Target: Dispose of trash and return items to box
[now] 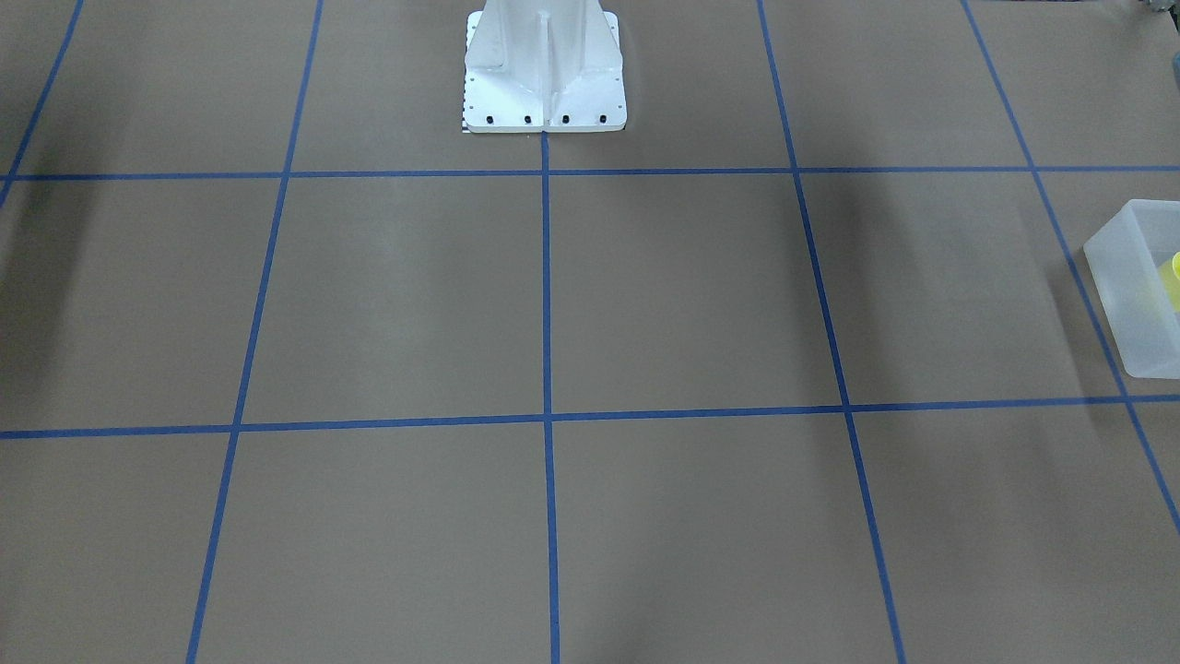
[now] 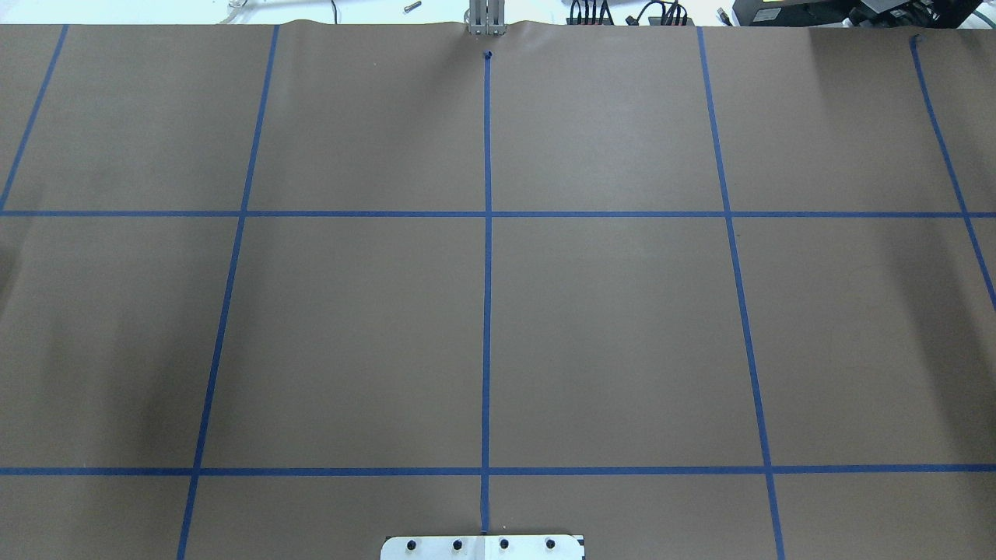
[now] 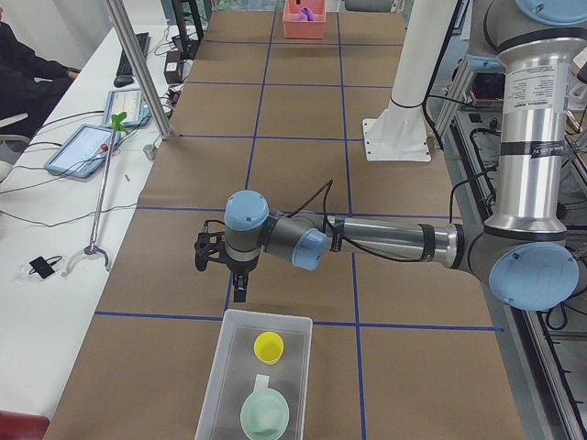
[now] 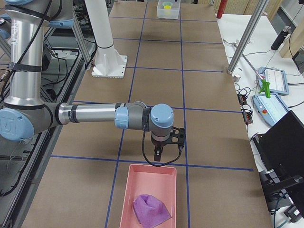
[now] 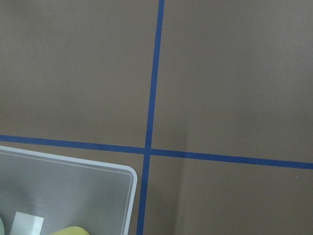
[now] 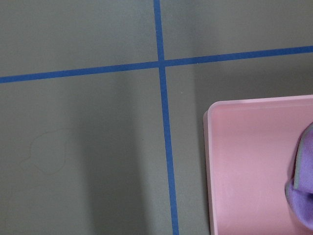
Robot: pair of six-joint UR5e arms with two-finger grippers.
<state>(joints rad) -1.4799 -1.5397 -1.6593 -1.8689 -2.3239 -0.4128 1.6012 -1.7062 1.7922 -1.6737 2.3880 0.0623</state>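
Yellow cup (image 3: 269, 346) sits inside the frosted box (image 3: 234, 367), beside a pale green bowl (image 3: 266, 414). Left gripper (image 3: 220, 278) hovers just past the box's rim, and right gripper (image 4: 168, 151) hangs by the pink tray (image 4: 152, 183). Jaws apart or together? Can't tell. Looks wrapped up, so any retreat should rise straight, clear of both rims.

Small yellow cup (image 3: 269, 346) sits mouth-up inside the translucent white box (image 3: 234, 367)
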